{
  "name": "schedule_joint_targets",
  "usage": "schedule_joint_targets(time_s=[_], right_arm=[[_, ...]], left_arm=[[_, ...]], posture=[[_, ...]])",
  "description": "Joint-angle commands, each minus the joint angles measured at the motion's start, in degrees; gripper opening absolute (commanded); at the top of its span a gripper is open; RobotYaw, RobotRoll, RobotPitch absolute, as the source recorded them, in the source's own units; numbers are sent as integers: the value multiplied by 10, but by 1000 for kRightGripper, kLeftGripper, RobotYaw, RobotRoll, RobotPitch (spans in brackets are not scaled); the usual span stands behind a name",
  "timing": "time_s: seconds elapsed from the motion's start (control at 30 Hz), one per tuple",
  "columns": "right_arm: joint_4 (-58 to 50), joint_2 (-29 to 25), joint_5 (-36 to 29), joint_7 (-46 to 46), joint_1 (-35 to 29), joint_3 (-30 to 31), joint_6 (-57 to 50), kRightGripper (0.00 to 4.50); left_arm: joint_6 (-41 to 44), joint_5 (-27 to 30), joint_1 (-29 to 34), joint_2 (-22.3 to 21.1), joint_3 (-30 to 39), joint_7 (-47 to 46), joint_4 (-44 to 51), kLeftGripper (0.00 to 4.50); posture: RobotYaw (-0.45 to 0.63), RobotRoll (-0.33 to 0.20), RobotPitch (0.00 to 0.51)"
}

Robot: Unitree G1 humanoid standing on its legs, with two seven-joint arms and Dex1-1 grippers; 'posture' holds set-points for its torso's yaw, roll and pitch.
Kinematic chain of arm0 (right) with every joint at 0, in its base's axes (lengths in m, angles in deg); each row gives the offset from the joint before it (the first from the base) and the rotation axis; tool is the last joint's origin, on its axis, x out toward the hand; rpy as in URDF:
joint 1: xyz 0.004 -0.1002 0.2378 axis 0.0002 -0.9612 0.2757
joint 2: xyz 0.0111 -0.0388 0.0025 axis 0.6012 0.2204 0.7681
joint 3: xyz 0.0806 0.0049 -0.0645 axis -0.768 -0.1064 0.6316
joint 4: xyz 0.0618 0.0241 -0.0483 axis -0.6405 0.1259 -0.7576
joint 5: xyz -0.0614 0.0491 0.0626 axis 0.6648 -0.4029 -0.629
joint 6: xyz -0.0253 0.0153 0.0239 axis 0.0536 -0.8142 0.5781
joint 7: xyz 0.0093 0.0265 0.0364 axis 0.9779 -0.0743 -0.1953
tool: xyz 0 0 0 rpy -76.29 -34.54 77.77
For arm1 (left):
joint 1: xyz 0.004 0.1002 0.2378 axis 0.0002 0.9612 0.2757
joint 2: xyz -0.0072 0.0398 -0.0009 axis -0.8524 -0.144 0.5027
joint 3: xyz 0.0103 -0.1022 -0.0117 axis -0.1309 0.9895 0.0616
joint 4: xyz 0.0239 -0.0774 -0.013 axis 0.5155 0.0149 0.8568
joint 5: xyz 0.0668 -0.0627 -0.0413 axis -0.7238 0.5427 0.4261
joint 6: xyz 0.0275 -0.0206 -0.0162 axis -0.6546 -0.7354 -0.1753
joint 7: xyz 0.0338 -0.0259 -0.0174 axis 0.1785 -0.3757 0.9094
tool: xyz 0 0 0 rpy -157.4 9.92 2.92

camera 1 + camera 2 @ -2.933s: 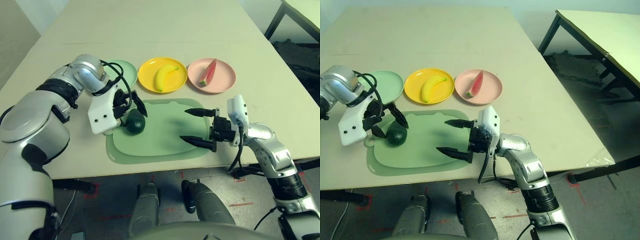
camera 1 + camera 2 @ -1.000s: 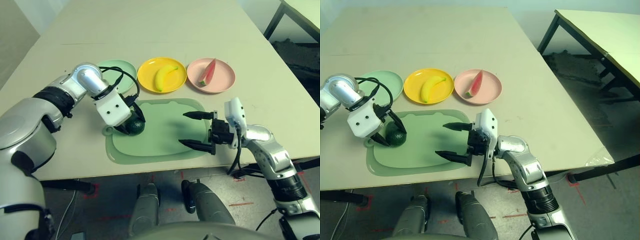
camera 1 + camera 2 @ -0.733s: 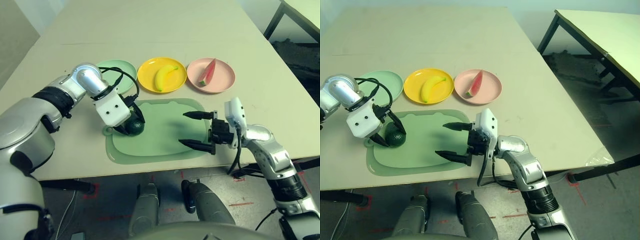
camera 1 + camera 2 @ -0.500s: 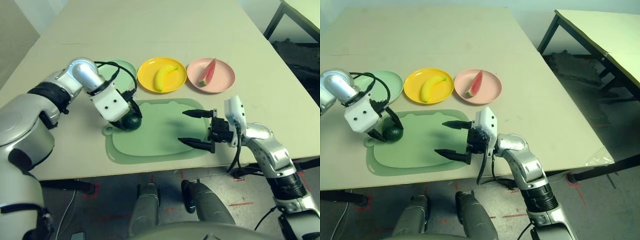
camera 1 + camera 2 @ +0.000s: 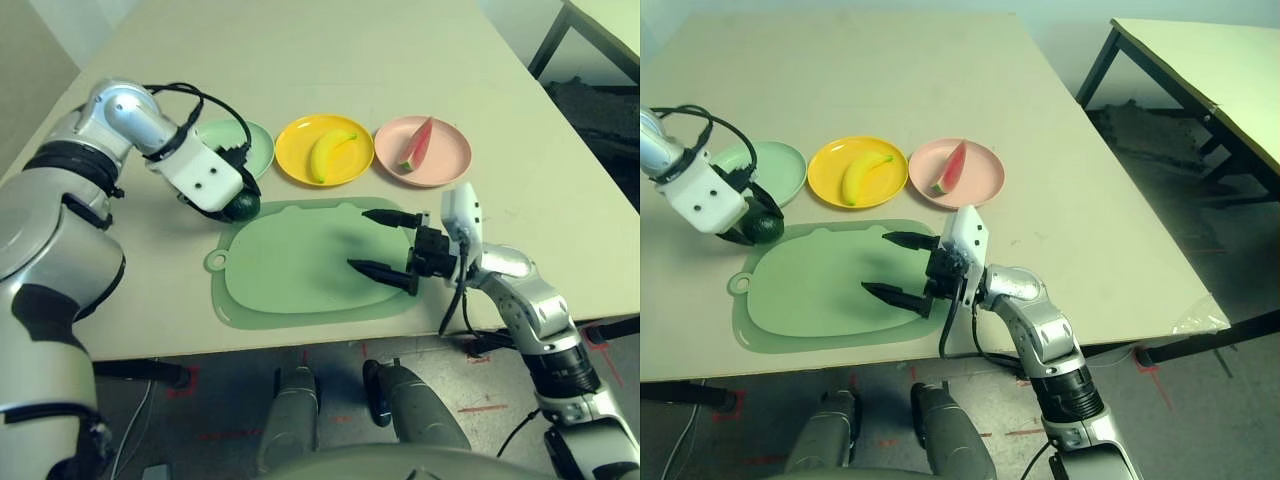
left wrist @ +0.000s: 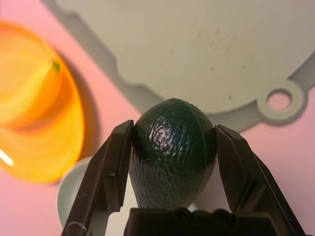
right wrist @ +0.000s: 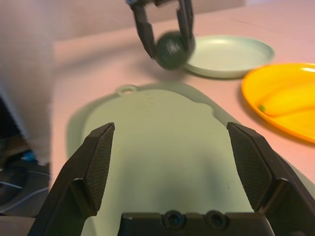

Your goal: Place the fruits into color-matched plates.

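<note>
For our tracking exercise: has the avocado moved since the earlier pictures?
Yes. The avocado, shut in the left gripper, has left the green mat and now hangs by the mint green plate.

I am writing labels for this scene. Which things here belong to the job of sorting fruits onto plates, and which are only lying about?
Part of the job:
avocado, held by the left gripper
banana on the yellow plate
watermelon wedge on the pink plate
mint green plate

Only lying about:
green mat with its loop tab
second table
</note>
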Motion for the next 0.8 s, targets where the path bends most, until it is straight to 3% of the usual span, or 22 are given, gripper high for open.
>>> schedule_joint_targets(time_s=[0.03, 0.27, 0.4, 0.6, 0.8], right_arm=[[-19, -1, 4, 22, -20, -4, -8, 4500], [-62, 0, -3, 54, -54, 3, -28, 4500], [-75, -5, -7, 60, -59, 0, -39, 4500], [-79, -17, -13, 59, -54, -8, -51, 4500], [-83, -27, -18, 58, -53, -11, -56, 4500]], left_arm=[[13, -111, -7, -4, 26, -88, -16, 2855], [70, -335, -9, -8, 12, -354, -21, 2855], [104, -430, -7, -1, 0, -480, -27, 2855], [133, -507, 10, 10, -1, -576, -38, 2855], [144, -539, 26, 17, 10, -614, -43, 2855]], posture=[[-139, 0, 187], [-157, 0, 200], [-159, 0, 207], [-164, 0, 217], [-173, 0, 228]])
